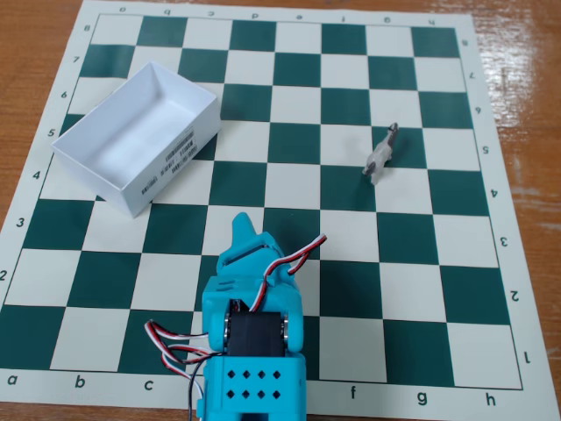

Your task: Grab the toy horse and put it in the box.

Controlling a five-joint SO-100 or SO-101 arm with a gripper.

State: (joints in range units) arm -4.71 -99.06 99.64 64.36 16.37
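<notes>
In the fixed view the toy horse [382,153] stands well up-right of the gripper [242,230], whose jaws look closed and empty, long axis running diagonally up-right.

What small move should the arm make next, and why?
Probably swing the claw up and to the right in the fixed view, toward the toy horse. The horse stands untouched, well apart from the claw, and the box looks empty.
</notes>
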